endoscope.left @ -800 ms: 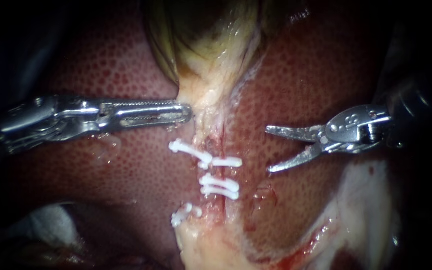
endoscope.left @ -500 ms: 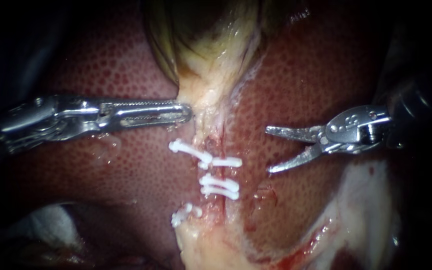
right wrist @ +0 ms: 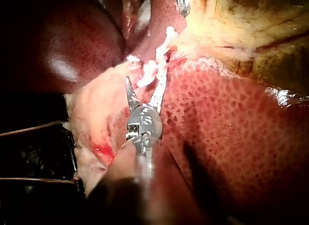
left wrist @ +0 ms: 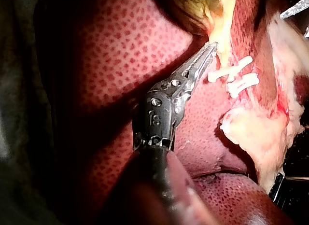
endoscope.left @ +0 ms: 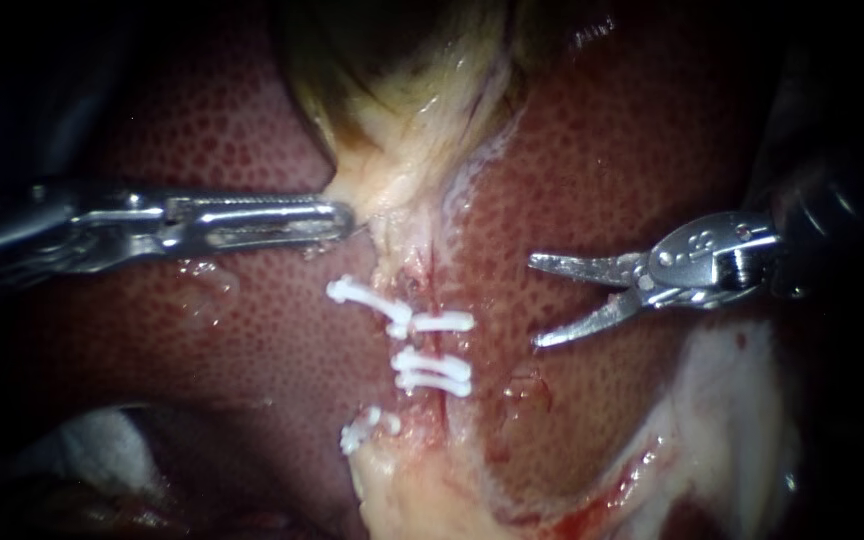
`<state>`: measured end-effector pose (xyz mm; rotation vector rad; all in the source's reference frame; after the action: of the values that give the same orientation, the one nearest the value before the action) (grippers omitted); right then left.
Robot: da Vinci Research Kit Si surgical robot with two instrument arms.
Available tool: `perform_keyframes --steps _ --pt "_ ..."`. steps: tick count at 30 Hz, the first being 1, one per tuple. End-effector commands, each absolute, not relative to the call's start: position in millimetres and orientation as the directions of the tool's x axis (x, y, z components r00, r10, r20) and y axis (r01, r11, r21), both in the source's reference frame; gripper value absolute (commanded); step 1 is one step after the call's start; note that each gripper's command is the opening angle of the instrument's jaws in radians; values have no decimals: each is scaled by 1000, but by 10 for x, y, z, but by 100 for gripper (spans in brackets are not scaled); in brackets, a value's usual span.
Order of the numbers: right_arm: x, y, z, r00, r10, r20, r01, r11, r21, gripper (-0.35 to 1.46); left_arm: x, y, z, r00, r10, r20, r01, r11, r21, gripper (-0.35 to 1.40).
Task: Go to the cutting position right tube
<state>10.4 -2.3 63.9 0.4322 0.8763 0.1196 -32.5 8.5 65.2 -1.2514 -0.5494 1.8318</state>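
Endoscope view: right instrument (endoscope.left: 535,302) sat short of clipped tube (endoscope.left: 440,345).
Right jaws gaped, empty; left instrument (endoscope.left: 344,215) pinched tissue (endoscope.left: 384,190).

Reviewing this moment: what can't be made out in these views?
Endoscope view: which strand is the right tube; pale tissue and clips cover it.
Endoscope view: the right instrument's shaft, lost in shadow.
Right wrist view: the left instrument, cut off by the edge.

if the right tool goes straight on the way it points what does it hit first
Probably the clipped tube, at the white clip nearest it. The right tool points there with jaws open, only liver between; depth is unclear.
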Motion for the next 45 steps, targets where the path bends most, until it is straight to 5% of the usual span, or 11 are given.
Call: perform_keyframes --steps 1,26,45 --pt "104 -23 639 640 276 -718 73 907 414 143 -321 88 646 -156 819 -553 -389 -565 -727 -35" --pt "115 -33 648 650 295 -700 53 902 428 143 -300 97 612 -129 807 -576 -396 -575 -716 -35" --pt "145 -76 739 702 460 -544 -63 801 596 141 -298 96 611 -130 807 -576 -396 -574 -717 -35"
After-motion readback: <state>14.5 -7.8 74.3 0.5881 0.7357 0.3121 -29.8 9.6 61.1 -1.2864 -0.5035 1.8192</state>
